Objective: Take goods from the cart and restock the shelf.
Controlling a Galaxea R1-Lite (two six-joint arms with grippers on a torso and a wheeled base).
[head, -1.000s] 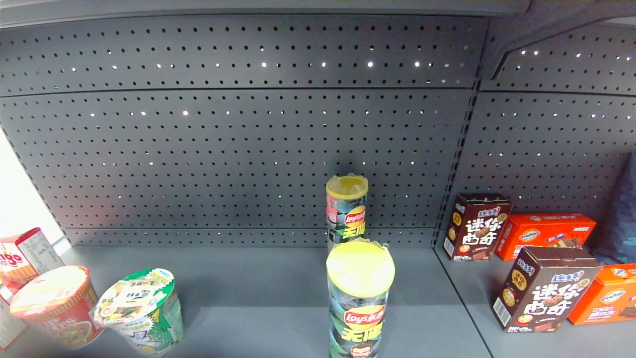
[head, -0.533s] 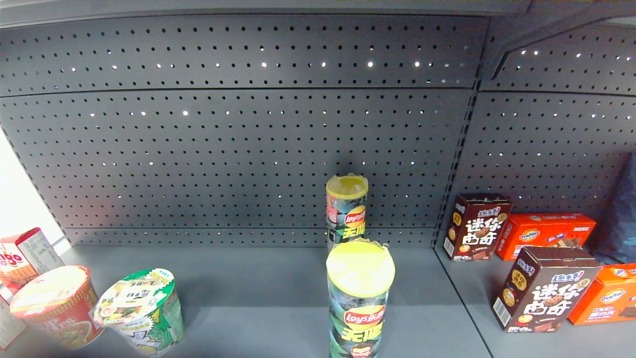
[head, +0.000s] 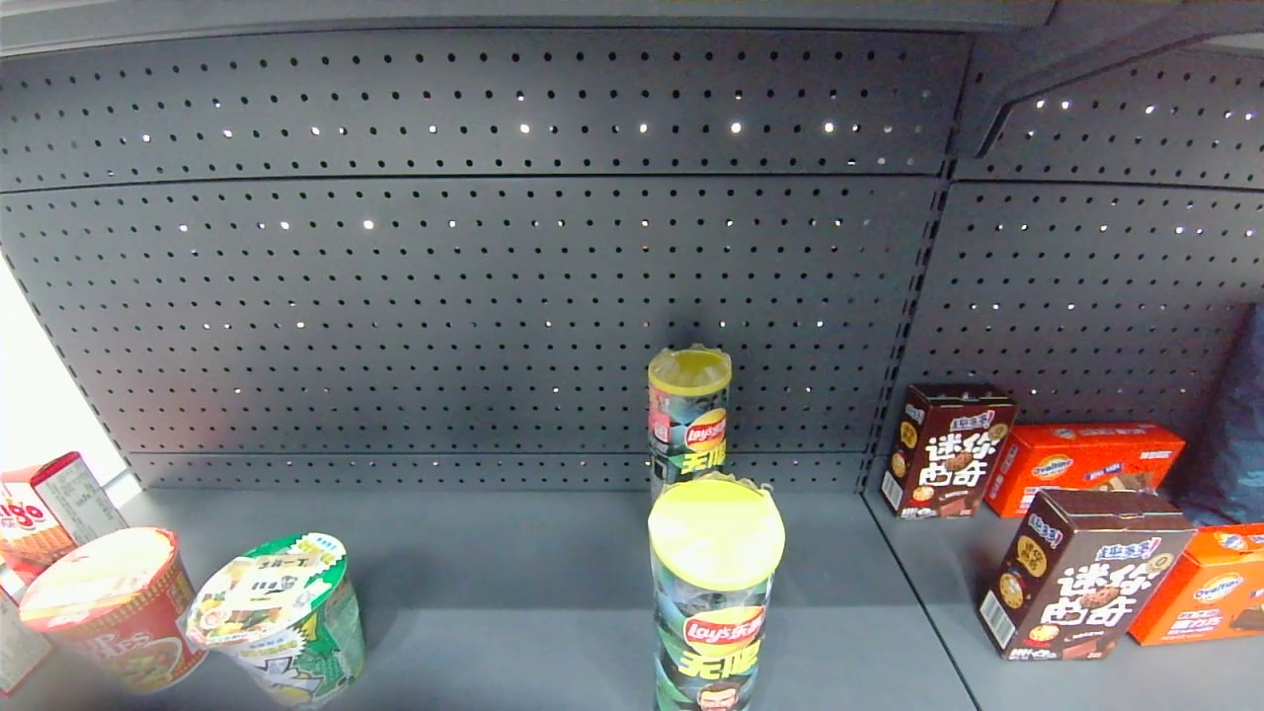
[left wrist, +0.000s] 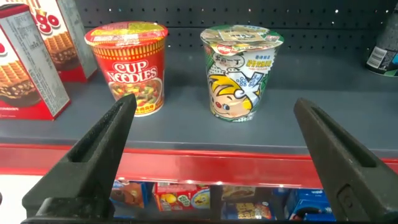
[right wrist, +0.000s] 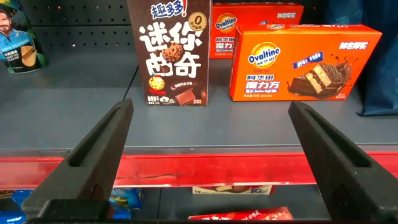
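- The shelf is a grey board with a perforated back panel and a red strip along its front edge.
- Two chip cans with yellow lids stand upright near the middle of the board. The front chip can is close to the edge, and the rear chip can is right behind it against the back panel.
- On the robot's left side of the board, a red cup of noodles and a green cup of noodles stand just beside each other, apart from the cans. A red biscuit box stands beside the red cup, at the board's end.
- On the right, past the upright post, the front brown cookie box stands upright, with the rear brown cookie box behind it.
- The front orange box lies just beside the front brown one, and the rear orange box sits by the back panel. A dark blue bag is at the far right.
- The left gripper hangs in front of the shelf edge, facing the two noodle cups. Its jaws are spread wide with nothing between them.
- The right gripper hangs in front of the shelf edge, facing the front brown cookie box and front orange box. Its jaws are also wide apart and empty.
- Below the red strip, more packaged goods sit on a lower level.
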